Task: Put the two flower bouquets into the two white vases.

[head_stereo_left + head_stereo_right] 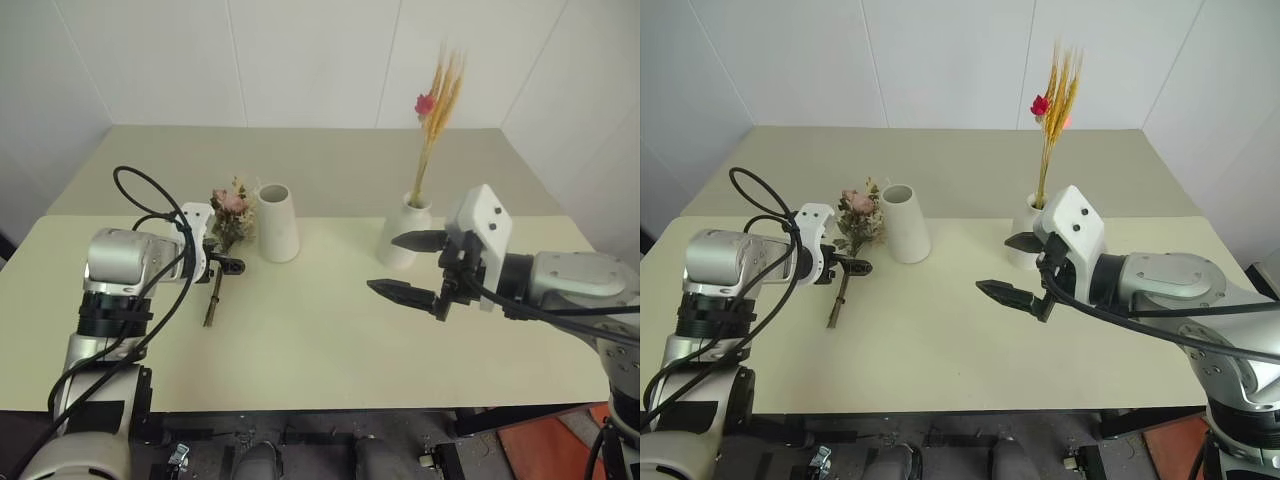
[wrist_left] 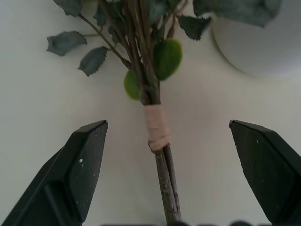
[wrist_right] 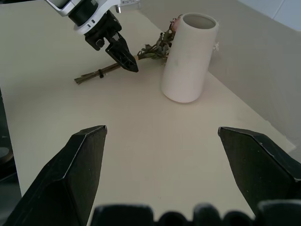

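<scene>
Upright, bottle vase [image 1: 404, 243] holding wheat bunch [image 1: 437, 115], cone vase [image 1: 277, 223] empty, bushy bouquet [image 1: 226, 228] lying beside it, both grippers' fingers apart.

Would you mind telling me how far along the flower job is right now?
About halfway. Done: the wheat-like bunch stands in the bottle-shaped vase, and the right gripper is open beside it. In hand: the open left gripper straddles the bushy bouquet's wrapped stems without gripping. Left: that bouquet lies on the table beside the empty cone vase.
</scene>
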You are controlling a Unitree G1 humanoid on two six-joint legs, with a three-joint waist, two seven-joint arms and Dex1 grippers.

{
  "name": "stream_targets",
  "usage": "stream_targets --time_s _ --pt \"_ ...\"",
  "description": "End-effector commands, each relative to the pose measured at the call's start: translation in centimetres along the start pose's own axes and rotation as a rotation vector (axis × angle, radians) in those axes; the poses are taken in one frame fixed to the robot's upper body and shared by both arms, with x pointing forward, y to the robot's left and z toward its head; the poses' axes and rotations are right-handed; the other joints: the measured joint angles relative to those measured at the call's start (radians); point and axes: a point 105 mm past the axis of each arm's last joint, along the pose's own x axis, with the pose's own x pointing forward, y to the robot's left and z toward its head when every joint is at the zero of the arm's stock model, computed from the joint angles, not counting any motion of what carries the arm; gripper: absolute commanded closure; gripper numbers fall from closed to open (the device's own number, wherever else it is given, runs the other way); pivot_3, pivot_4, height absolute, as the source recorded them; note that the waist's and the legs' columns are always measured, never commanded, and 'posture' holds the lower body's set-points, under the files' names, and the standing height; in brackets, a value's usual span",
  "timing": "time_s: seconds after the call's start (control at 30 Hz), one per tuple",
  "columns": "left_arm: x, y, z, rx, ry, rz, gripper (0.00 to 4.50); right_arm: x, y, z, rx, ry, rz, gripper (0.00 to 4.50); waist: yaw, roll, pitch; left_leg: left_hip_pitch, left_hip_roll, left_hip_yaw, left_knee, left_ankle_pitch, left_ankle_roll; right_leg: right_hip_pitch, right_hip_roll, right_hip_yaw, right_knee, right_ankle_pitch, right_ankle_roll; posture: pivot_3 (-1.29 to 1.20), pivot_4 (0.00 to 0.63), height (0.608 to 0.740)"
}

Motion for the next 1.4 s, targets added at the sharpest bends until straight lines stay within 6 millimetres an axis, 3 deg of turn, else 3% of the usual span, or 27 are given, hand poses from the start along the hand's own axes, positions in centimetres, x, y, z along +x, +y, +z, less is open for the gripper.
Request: stream_targets --time_s 0.03,0.07,0.17,0.53,0.67,0.77,0.9,1.0,1.1,1.23,1.4 --pt "0.0 1.0 1.4 -0.007 -0.042 0.043 0.0 -0.5 0.0 1.1 -0.049 -0.038 -0.038 0.03 0.0 0.0 0.0 0.0 0.0 0.0 0.0 0.0 0.0 0.0 0.0 0.0 0.0 0.0 0.0 0.0 0.15 0.74" --pt "0.0 1.1 1.4 -0.01 -0.034 0.039 0.0 -0.6 0.0 1.1 -0.054 -0.035 -0.044 0.03 0.001 0.0 0.0 0.0 -0.001 0.0 0.0 0.0 0.0 0.0 0.0 0.0 0.0 0.0 0.0 0.0 0.15 0.74" --pt "0.3 0.6 1.6 0.001 -0.019 0.002 0.62 -0.8 -0.2 1.0 -0.06 -0.028 -0.069 0.0 0.001 0.0 0.0 0.0 -0.001 0.0 0.0 0.0 0.0 0.001 0.0 0.0 0.0 0.0 0.0 0.0 0.15 0.74" --pt "2.2 0.2 2.7 0.023 -0.026 -0.033 4.34 -0.7 -0.4 0.3 -0.049 -0.028 -0.127 0.0 0.015 0.0 0.0 0.0 -0.001 0.0 0.0 0.0 0.0 0.001 0.0 -0.001 0.0 0.0 0.0 0.0 0.15 0.74" --pt "2.0 0.7 4.2 0.016 -0.105 0.009 4.45 -0.8 -0.6 0.0 -0.051 -0.02 -0.151 0.0 0.02 0.0 0.0 0.0 -0.001 0.0 0.0 0.0 0.0 0.001 -0.001 -0.001 0.0 0.0 0.0 0.0 0.15 0.74" --pt "0.6 0.9 7.5 -0.011 -0.299 0.026 4.45 -0.8 -0.7 -0.1 -0.057 -0.021 -0.167 0.0 0.019 0.0 0.0 -0.001 -0.001 0.0 0.0 0.0 0.0 0.0 -0.001 -0.001 0.0 0.0 0.0 0.0 0.15 0.74" --pt "-3.6 1.3 13.1 -0.052 -0.687 0.062 4.45 -0.9 -0.7 -0.3 -0.073 -0.022 -0.187 0.0 0.022 0.0 0.0 -0.001 -0.001 -0.001 0.0 0.0 0.0 0.0 -0.001 -0.001 0.0 0.0 0.0 0.0 0.15 0.74" --pt "-7.5 2.7 17.0 -0.289 -1.021 0.065 4.45 -0.8 -0.7 -0.3 -0.083 -0.037 -0.205 0.0 0.026 -0.001 0.0 -0.002 -0.001 -0.001 0.0 0.0 0.0 0.0 -0.002 -0.002 -0.001 0.0 0.0 0.0 0.15 0.74" --pt "-9.1 2.7 18.3 -0.501 -1.174 -0.142 4.45 -0.4 -0.5 -0.2 -0.071 -0.063 -0.205 0.0 0.022 -0.001 0.0 -0.002 -0.002 -0.001 0.001 0.0 0.0 0.001 -0.002 -0.002 -0.001 0.001 0.001 0.0 0.15 0.74" --pt "-11.0 0.2 19.3 -0.452 -1.348 -0.361 4.45 -0.2 -0.5 -0.2 -0.064 -0.09 -0.242 0.0 0.025 -0.001 -0.001 0.0 -0.002 -0.001 0.001 0.0 0.0 0.002 -0.002 -0.002 -0.001 0.001 0.001 0.0 0.15 0.74" --pt "-11.5 -2.6 19.6 -0.435 -1.415 -0.616 4.45 -0.2 -0.2 -0.3 -0.053 -0.117 -0.274 0.0 0.025 -0.001 -0.001 -0.001 -0.002 -0.002 0.001 0.001 -0.001 0.003 -0.002 -0.003 -0.002 0.001 0.001 0.0 0.15 0.74"
